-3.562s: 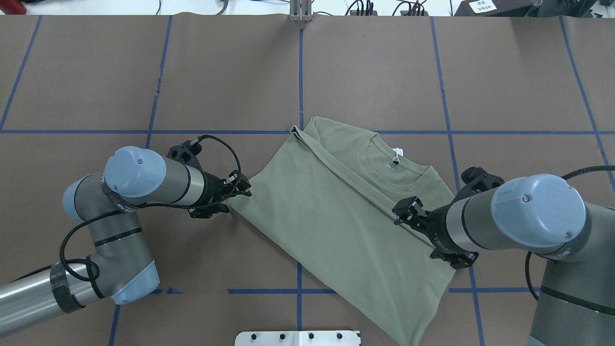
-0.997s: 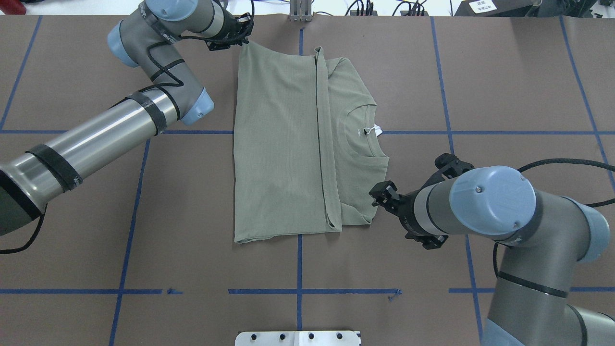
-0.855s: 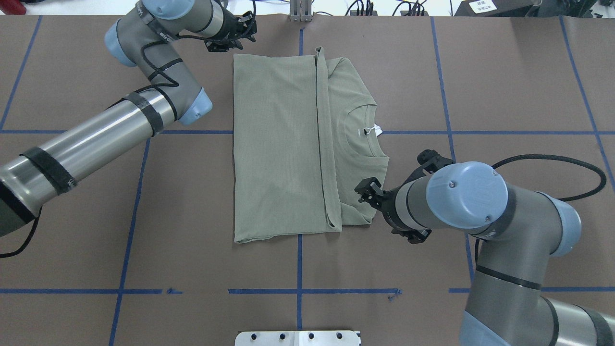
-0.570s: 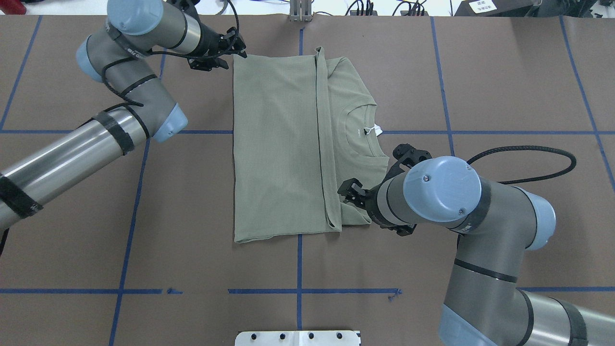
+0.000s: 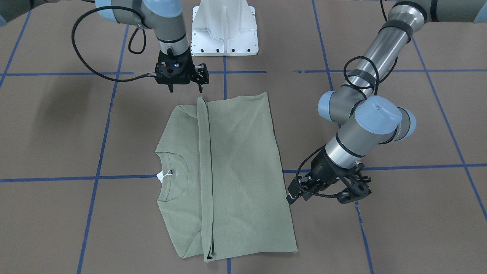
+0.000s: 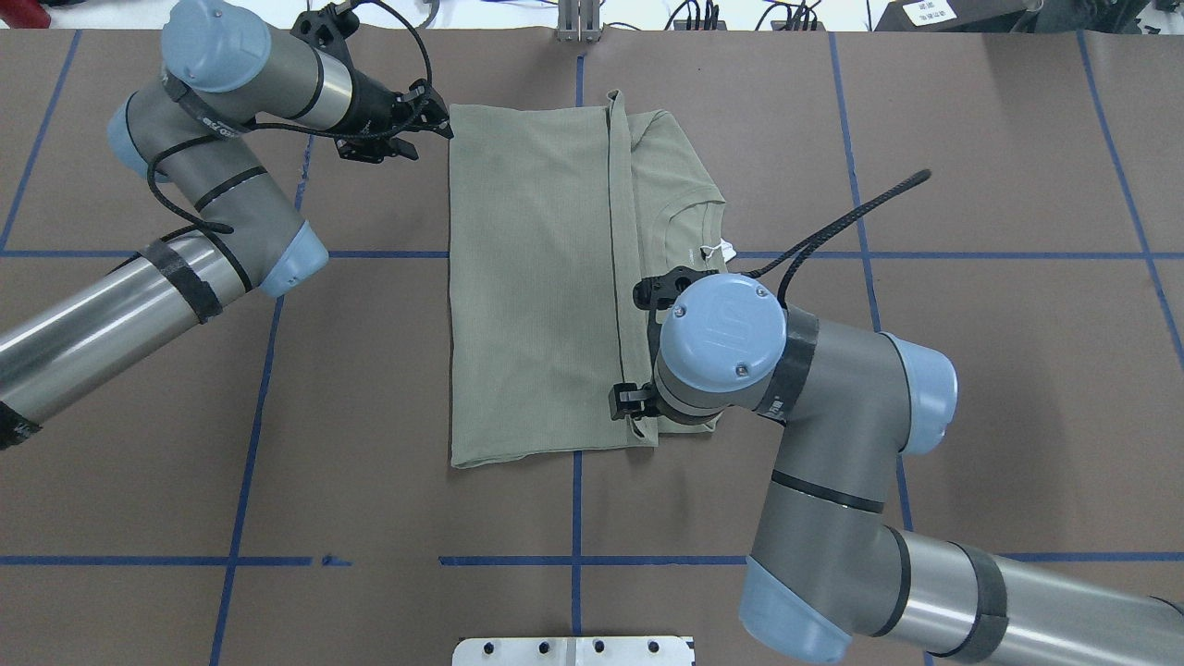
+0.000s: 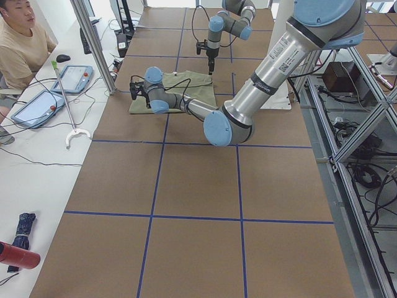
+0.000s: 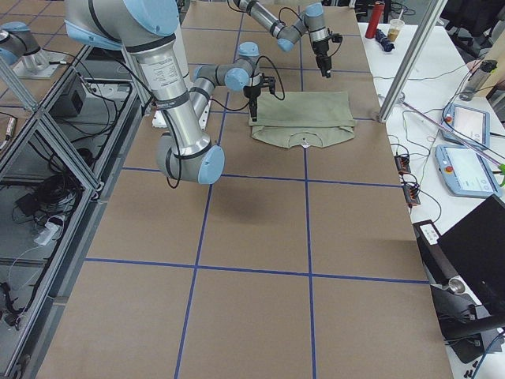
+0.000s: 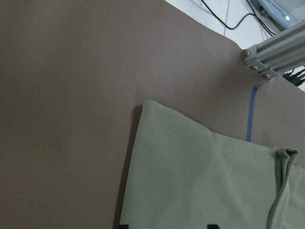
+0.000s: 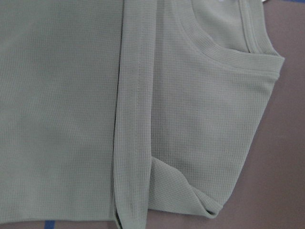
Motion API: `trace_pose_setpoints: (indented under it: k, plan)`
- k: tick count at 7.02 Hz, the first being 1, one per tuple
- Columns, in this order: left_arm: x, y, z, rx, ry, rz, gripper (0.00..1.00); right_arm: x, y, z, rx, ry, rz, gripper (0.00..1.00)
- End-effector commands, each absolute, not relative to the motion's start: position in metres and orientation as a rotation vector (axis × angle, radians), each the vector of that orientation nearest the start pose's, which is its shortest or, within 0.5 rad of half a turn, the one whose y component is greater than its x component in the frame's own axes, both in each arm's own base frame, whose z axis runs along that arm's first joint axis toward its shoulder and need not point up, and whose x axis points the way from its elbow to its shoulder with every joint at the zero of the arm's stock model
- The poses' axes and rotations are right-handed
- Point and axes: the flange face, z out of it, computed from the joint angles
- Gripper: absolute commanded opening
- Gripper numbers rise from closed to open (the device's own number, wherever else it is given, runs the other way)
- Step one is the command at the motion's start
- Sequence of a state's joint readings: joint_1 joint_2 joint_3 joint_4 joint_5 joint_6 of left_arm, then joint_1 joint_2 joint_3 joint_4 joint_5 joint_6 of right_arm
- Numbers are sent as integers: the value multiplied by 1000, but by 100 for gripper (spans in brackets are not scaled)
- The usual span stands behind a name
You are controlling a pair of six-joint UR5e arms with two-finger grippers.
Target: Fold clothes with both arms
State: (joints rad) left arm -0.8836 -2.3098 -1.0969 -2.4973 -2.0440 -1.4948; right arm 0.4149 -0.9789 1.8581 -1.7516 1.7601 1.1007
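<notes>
Front view: the green shirt (image 5: pixel 243 160) lies folded flat on the brown table (image 5: pixel 380 236) with blue tape lines. The right gripper (image 5: pixel 185 90), jaws apart and empty, hangs at its 11 o'clock. The left gripper (image 5: pixel 296 190), also spread, sits at 4 o'clock. Left side view: a man (image 7: pixel 22 46) sits at 10 o'clock, by tablets (image 7: pixel 34 107).
</notes>
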Motion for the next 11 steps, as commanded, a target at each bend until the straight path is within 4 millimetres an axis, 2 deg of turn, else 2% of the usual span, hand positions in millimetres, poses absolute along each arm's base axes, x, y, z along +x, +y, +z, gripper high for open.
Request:
trace_pose_setpoints:
  k: [1,3,4,7,8,9,10,11]
  plan:
    - [428,-661,318,170,1230,-419,63,-560,-368,227,144,-632,-226,100]
    - [428,-661,318,167,1228,-422,63,-592,-375,223,138,-599,-261,100]
    - [428,-660,314,170,1232,-420,64,-601,-378,229,150,-569,-274,100]
    - [427,-659,312,171,1236,-419,64,-611,-368,253,136,-528,-295,100]
    - [426,-658,306,175,1242,-417,64,-597,-373,267,131,-510,-310,100]
    - [423,-656,296,168,1230,-424,64,-571,-387,297,136,-478,-345,100]
    - [421,-653,285,161,1221,-427,64,-515,-394,320,171,-472,-410,100]
    - [421,-650,278,157,1228,-421,65,-467,-386,338,179,-442,-462,100]
